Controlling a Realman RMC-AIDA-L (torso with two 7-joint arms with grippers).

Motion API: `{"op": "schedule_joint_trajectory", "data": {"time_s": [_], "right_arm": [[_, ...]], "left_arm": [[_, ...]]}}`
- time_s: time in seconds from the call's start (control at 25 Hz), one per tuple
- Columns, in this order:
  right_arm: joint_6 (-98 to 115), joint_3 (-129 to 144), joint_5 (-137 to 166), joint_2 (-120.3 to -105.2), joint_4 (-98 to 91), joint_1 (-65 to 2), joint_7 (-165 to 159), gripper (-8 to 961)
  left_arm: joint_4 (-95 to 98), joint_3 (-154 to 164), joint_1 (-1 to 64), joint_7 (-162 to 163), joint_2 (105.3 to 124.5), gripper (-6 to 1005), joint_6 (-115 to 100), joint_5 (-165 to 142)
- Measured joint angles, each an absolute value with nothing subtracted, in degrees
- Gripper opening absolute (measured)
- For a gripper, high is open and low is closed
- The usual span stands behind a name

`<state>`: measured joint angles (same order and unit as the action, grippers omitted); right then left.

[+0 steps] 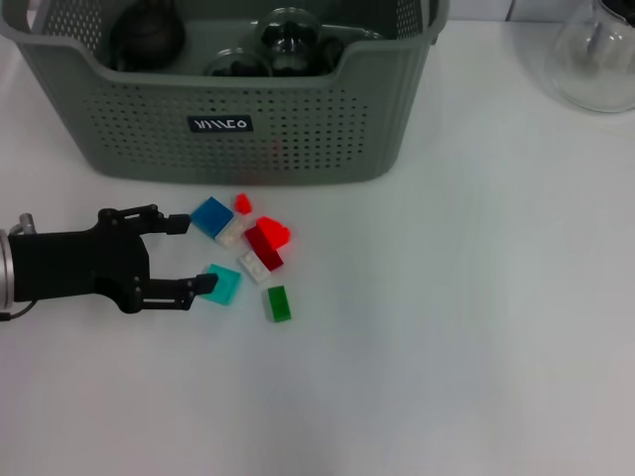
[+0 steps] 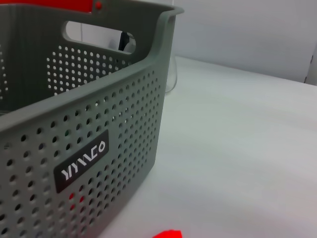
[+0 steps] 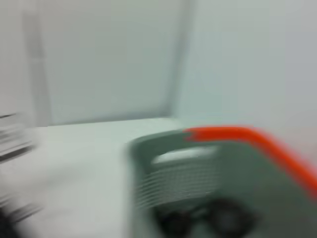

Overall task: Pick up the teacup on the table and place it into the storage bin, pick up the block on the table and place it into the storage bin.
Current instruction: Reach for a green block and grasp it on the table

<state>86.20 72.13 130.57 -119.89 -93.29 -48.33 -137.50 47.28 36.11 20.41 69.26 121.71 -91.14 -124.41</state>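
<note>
A clear glass vessel (image 1: 598, 59) stands on the white table (image 1: 446, 327), far right corner.

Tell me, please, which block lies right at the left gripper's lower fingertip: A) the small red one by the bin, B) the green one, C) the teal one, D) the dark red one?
C: in the head view the open left gripper has its lower fingertip touching the teal block, while the green block lies farther off.
</note>
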Motion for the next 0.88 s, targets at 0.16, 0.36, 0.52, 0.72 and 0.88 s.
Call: {"op": "schedule_joint_trajectory", "data": {"time_s": [0.16, 0.36, 0.52, 0.72, 0.88], "right_arm": [[99.5, 68.6, 123.6, -119.92, -94.5, -44.9, -136.4, 908], [107.5, 70.5, 121.9, -120.13, -89.3, -42.5, -134.8, 905], [108.0, 74.5, 121.7, -120.32, -78.3, -44.4, -130.6, 903], [101.2, 79.5, 122.1, -120.40, -62.5, -49.0, -123.5, 897], [92.9, 83.0, 122.2, -120.41, -53.9, -51.7, -117.5, 896]], "left_arm": [[47.3, 36.1, 20.2, 69.0, 121.53, 858, -91.1, -124.9], [47.7, 36.1, 19.6, 68.9, 120.86, 858, -91.1, -125.6], [47.8, 36.0, 19.5, 68.8, 120.84, 859, -91.0, -125.6], [47.8, 36.0, 19.7, 68.8, 120.85, 858, -91.0, -125.6], [47.7, 36.0, 19.9, 68.8, 120.85, 858, -90.9, -125.6]]}}
